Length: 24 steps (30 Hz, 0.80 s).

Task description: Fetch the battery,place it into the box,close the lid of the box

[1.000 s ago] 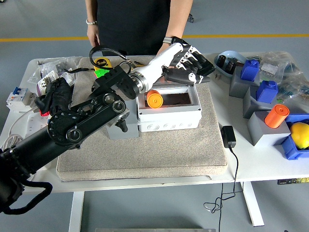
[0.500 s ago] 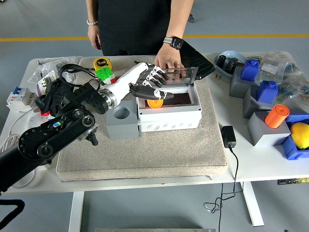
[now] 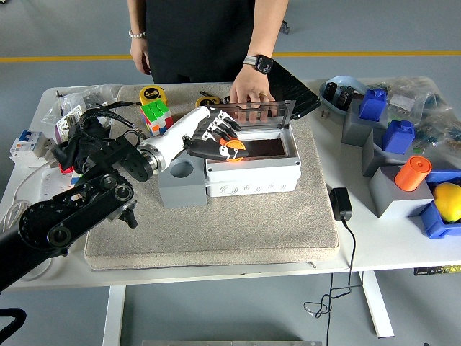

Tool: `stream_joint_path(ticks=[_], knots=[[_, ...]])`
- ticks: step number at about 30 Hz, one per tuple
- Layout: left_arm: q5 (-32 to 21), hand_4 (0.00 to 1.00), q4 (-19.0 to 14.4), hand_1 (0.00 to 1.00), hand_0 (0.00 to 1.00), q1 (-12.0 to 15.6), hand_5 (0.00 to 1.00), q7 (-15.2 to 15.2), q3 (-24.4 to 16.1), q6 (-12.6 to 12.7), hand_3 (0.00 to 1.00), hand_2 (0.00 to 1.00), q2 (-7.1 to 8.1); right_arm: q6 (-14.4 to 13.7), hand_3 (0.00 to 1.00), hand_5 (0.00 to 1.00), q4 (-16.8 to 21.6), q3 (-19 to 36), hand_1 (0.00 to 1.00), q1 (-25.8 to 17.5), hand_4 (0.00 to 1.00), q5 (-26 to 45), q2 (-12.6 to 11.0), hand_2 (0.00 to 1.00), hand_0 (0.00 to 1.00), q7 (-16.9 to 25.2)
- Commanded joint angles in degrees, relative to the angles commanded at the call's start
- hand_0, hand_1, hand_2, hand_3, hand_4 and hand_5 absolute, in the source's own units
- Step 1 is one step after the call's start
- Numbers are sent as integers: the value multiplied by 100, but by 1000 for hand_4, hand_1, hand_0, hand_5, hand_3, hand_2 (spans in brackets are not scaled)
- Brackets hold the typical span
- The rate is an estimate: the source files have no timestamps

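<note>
The orange battery (image 3: 232, 153) lies inside the grey box (image 3: 252, 171) at the mat's far edge, the left hand (image 3: 215, 139) loosely spread over it, holding nothing, the lid (image 3: 253, 114) unclosed.

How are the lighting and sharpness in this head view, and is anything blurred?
Head view: even, soft light, faint shadows only; box, left hand and person's hand are sharp, no motion blur; slight wide-angle bend at the table edges.
</note>
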Motion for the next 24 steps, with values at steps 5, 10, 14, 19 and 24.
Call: stream_joint_path(ticks=[5,10,14,19,24], knots=[[-58,962,39,595,396,-106,237,5,154,1,546,570,-143,-9,533,433,14,30,632,3,870,-24,-5,631,663,4],[-134,962,125,595,396,-229,237,-1,277,6,546,570,-363,10,533,433,8,-15,632,-4,870,8,-3,631,663,-8],[-176,945,193,591,396,-338,218,-2,281,-5,548,572,-548,-4,533,433,18,-8,633,12,870,-11,-2,631,664,3],[-202,941,214,589,396,-483,215,-24,222,5,548,572,-626,-28,533,433,38,42,632,18,870,-56,-6,630,664,17],[-209,940,206,588,395,-525,215,-41,156,16,548,571,-601,-23,533,433,31,31,632,3,871,-39,-6,630,664,14]])
